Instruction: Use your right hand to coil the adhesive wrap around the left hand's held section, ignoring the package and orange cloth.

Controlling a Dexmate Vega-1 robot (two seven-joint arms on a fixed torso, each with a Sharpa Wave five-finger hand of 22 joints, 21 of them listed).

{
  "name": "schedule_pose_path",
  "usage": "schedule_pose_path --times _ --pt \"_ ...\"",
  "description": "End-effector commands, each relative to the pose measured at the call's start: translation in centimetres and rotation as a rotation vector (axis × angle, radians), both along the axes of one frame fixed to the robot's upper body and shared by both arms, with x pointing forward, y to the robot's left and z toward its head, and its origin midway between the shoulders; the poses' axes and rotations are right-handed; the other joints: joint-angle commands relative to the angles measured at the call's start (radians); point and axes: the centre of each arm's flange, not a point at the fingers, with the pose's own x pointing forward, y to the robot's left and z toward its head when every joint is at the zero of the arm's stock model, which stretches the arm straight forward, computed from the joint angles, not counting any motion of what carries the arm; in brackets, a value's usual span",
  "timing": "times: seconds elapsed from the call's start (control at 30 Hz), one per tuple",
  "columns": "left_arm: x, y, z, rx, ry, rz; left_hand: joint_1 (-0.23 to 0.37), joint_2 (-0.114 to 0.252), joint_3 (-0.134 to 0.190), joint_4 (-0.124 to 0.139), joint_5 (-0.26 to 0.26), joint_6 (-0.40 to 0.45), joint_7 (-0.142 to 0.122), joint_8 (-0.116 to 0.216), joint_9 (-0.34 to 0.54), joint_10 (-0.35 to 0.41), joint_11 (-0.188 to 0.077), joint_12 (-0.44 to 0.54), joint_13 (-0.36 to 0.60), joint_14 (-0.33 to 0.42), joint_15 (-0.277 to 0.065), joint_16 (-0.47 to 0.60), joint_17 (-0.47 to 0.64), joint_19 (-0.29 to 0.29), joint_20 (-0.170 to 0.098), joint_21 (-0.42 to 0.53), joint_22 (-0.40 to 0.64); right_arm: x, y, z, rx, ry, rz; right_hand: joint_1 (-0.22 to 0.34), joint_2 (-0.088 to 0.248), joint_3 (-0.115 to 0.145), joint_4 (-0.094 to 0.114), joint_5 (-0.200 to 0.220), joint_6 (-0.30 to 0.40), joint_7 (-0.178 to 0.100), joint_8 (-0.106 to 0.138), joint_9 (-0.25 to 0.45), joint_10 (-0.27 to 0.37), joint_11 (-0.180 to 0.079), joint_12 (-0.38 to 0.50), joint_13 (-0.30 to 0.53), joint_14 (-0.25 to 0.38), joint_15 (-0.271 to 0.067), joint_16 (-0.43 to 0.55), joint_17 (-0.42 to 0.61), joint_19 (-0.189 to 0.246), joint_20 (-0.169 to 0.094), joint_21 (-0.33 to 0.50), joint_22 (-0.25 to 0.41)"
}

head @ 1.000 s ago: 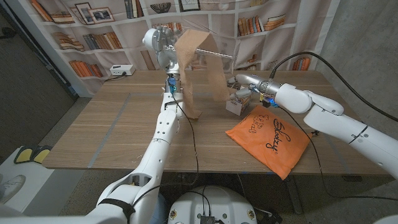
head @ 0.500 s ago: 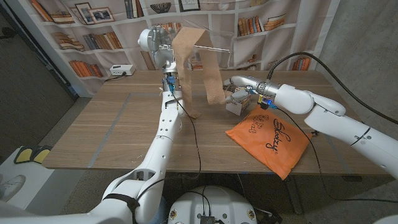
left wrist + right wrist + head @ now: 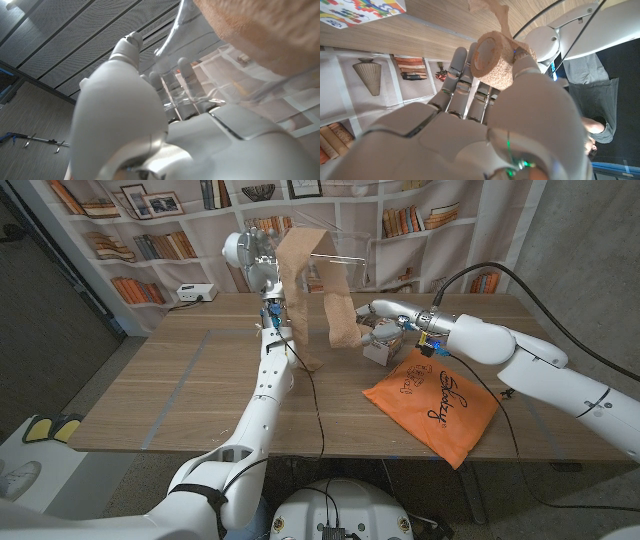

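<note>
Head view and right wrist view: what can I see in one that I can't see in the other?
Head view alone: the left hand raised high, holding a clear object with the wrap draped over it, the orange cloth on the table, and the small package beside the right hand. Right wrist view alone: the roll's hollow end, seen close between the fingers, and a person at the picture's edge. Both share the right hand holding the tan roll, the wooden table and the bookshelf backdrop.
</note>
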Motion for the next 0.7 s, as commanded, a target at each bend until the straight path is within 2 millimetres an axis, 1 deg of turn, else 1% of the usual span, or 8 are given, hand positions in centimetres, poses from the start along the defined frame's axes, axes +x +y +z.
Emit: schedule_pose_path --times 0.03,0.2,0.37,0.53,0.7 --pt "1.6 0.4 -0.5 -0.002 0.043 0.033 0.075 0.085 0.012 -0.001 0.008 0.011 -0.009 0.001 0.0 0.008 -0.001 0.003 0.004 0.056 -0.046 -0.001 0.007 0.005 -0.005 0.003 0.001 -1.8 -0.4 0.7 0.02 -0.042 0.018 -0.002 0.017 0.141 -0.006 0.007 0.097 -0.087 0.006 0.003 0.127 -0.119 0.016 0.081 0.107 -0.223 0.009 0.004 0.001 -0.145 0.005 0.001" --pt "2.7 0.8 -0.9 0.01 0.075 0.054 0.074 0.083 0.014 -0.001 0.01 0.01 -0.008 0.003 0.0 0.008 0.0 0.001 0.002 0.056 -0.046 -0.004 0.008 0.006 -0.004 0.002 0.001 -2.8 -0.8 1.6 0.059 -0.067 0.028 -0.001 0.017 0.141 -0.007 0.007 0.098 -0.086 0.007 0.003 0.125 -0.117 0.016 0.083 0.108 -0.223 0.008 0.005 0.001 -0.145 0.006 0.001" --pt "3.6 1.0 -1.2 0.02 0.094 0.079 0.074 0.082 0.017 -0.001 0.012 0.009 -0.005 0.003 -0.001 0.009 0.001 0.0 0.002 0.056 -0.046 -0.008 0.007 0.005 -0.004 0.002 0.001 -3.5 -0.9 2.1 0.078 -0.08 0.035 -0.001 0.016 0.141 -0.008 0.007 0.098 -0.086 0.006 0.003 0.129 -0.119 0.017 0.081 0.109 -0.223 0.009 0.006 0.002 -0.145 0.006 0.0" --pt "4.1 1.2 -1.5 0.031 0.113 0.105 0.074 0.081 0.017 -0.001 0.014 0.008 -0.005 0.004 -0.001 0.01 0.005 -0.002 -0.002 0.062 -0.046 -0.009 0.004 0.007 -0.004 0.002 0.001 -4.0 -0.9 2.4 0.09 -0.097 0.04 -0.001 0.015 0.142 -0.008 0.007 0.099 -0.086 0.007 0.003 0.129 -0.117 0.017 0.083 0.11 -0.223 0.008 0.006 0.003 -0.145 0.007 0.0" --pt "4.5 1.4 -1.7 0.042 0.122 0.11 0.074 0.079 0.018 -0.002 0.015 0.008 -0.005 0.005 -0.001 0.012 0.003 -0.003 -0.003 0.064 -0.047 -0.01 0.003 0.008 -0.003 0.001 0.0 -4.4 -1.0 3.2 0.107 -0.124 0.039 -0.001 0.015 0.142 -0.008 0.007 0.1 -0.086 0.007 0.003 0.13 -0.118 0.018 0.083 0.11 -0.223 0.008 0.007 0.003 -0.145 0.007 0.0"
